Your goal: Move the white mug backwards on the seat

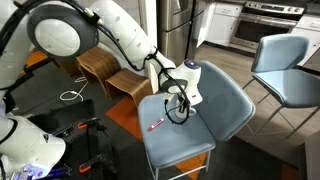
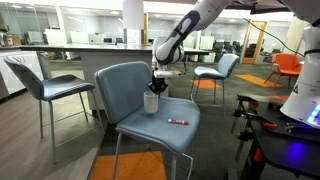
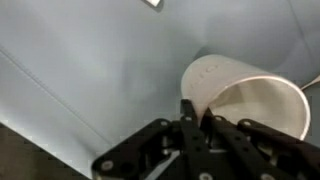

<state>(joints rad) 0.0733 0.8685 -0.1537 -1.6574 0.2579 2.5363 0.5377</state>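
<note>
The white mug (image 3: 240, 95) fills the right of the wrist view, its open mouth facing the camera. My gripper (image 3: 196, 118) is shut on its rim, one finger inside and one outside. In both exterior views the gripper (image 1: 180, 98) (image 2: 157, 86) holds the mug (image 1: 183, 115) (image 2: 152, 102) from above over the blue-grey seat (image 1: 180, 148) (image 2: 140, 128), near the curved backrest (image 2: 120, 85). I cannot tell whether the mug's base touches the cushion.
A thin pink-red pen (image 1: 156, 123) (image 2: 178, 121) lies on the seat nearer its front edge. A second similar blue-grey chair (image 1: 290, 70) (image 2: 45, 85) stands nearby. Wooden stools (image 1: 105, 70) stand behind the arm.
</note>
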